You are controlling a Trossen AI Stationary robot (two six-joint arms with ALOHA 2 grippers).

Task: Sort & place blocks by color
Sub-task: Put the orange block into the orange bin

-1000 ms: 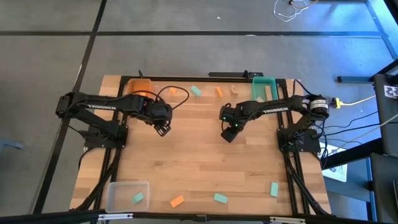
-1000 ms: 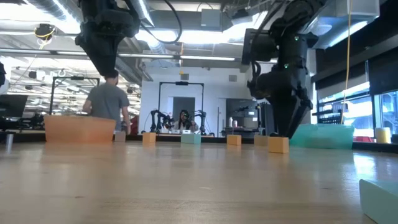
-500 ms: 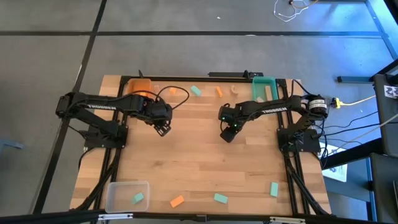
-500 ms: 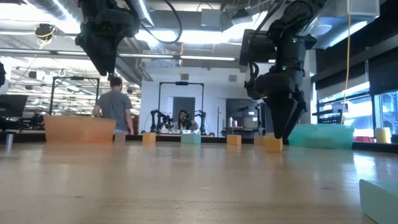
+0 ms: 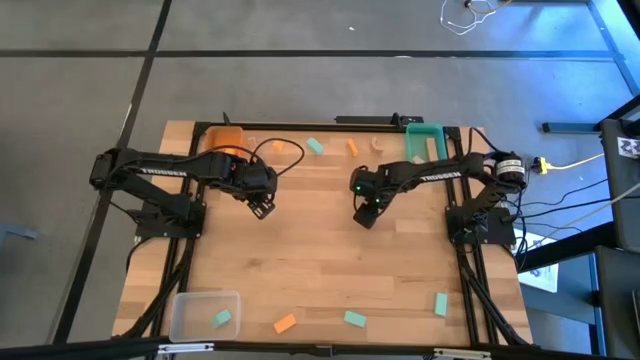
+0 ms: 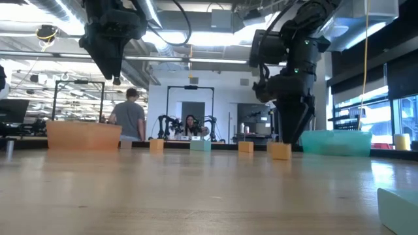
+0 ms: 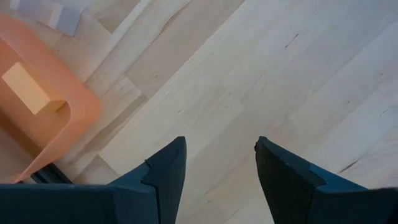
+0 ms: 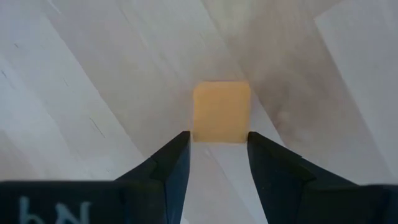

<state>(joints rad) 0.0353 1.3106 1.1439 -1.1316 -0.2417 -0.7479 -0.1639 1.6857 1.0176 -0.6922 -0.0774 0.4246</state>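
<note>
The right gripper (image 8: 214, 152) hangs with fingers on the sides of an orange block (image 8: 221, 112). Likely light and rigid; keep pinching its flat opposite sides. The left gripper (image 7: 217, 163) waits parted, empty.

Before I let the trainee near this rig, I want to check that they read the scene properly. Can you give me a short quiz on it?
1. True or false: the left gripper is shut on a block.
2. The cube held between the right gripper's fingertips is: A teal, B orange, C pale wood.
3. Fill in: the clear bin at the table's corner holds one ___ block.

Key: 1 false, it is open over bare table beside the orange bin. 2 B. 3 teal.
</note>
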